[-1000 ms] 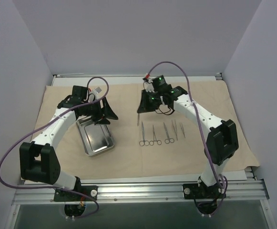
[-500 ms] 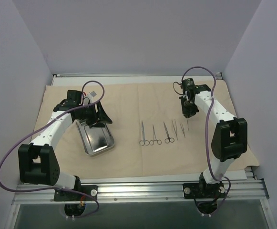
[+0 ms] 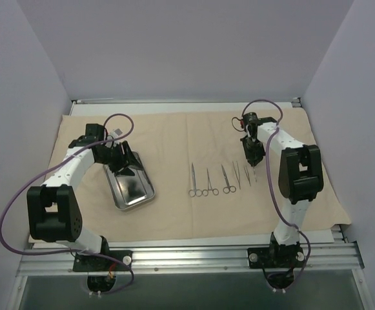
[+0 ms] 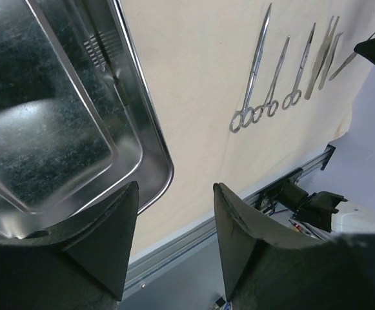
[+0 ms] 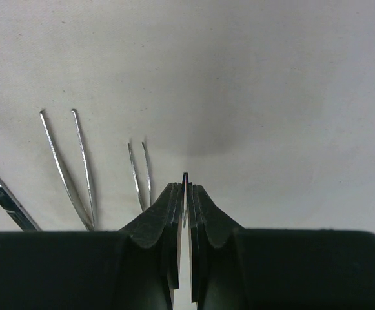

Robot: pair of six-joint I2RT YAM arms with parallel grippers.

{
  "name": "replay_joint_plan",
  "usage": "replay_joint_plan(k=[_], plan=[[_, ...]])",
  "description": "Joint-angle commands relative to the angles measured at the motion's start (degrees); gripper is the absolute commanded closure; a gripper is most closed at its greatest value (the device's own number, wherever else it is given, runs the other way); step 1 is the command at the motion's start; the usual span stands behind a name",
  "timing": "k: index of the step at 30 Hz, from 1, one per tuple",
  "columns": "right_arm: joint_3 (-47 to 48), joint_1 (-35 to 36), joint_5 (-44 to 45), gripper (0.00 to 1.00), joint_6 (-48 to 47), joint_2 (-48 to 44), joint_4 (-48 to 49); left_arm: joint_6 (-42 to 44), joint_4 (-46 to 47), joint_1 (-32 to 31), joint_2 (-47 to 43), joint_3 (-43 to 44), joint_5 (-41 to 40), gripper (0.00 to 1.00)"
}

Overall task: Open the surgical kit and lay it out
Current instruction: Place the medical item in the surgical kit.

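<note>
The beige cloth wrap [image 3: 174, 135] lies spread flat. On its left sits the shiny steel tray [image 3: 134, 188], also in the left wrist view [image 4: 51, 123]. My left gripper [image 3: 124, 166] hovers over the tray's far end, jaws open and empty [image 4: 175, 187]. A row of slim steel instruments [image 3: 208, 182] lies at the middle: three ring-handled ones [image 4: 258, 84], then two tweezers [image 3: 241, 175]. My right gripper [image 3: 252, 159] is at the row's right end, low over the cloth. It is shut on a thin steel instrument whose tip [image 5: 186, 175] shows between the fingers.
The tweezers [image 5: 68, 168] lie just left of my right fingers. A metal rail [image 3: 187, 255] runs along the table's near edge with both arm bases. Grey walls close in left, right and back. Purple cables loop off both arms.
My right arm swung from the middle to the right end of the instrument row, carrying the thin instrument, and came down lower. My left gripper drew back slightly and its jaws narrowed.
</note>
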Motion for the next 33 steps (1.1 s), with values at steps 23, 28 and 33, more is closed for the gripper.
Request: replay_joint_plan(k=[23,28,33], plan=[[0.5,-1.0,-1.9,0.75,0.8,5.7,0.3,0.5,-8.0,0.3,8.3,9.5,-8.3,0.58],[2.3,-0.9,-1.9,0.68,1.8,4.3,-0.2,0.6,-9.5,0.3,10.2,10.2,-10.7,0.57],[6.4,-0.9,-2.1,0.62,4.6,0.9,-3.1,-0.6,-9.3,0.3,11.0,10.1,-13.0,0.57]])
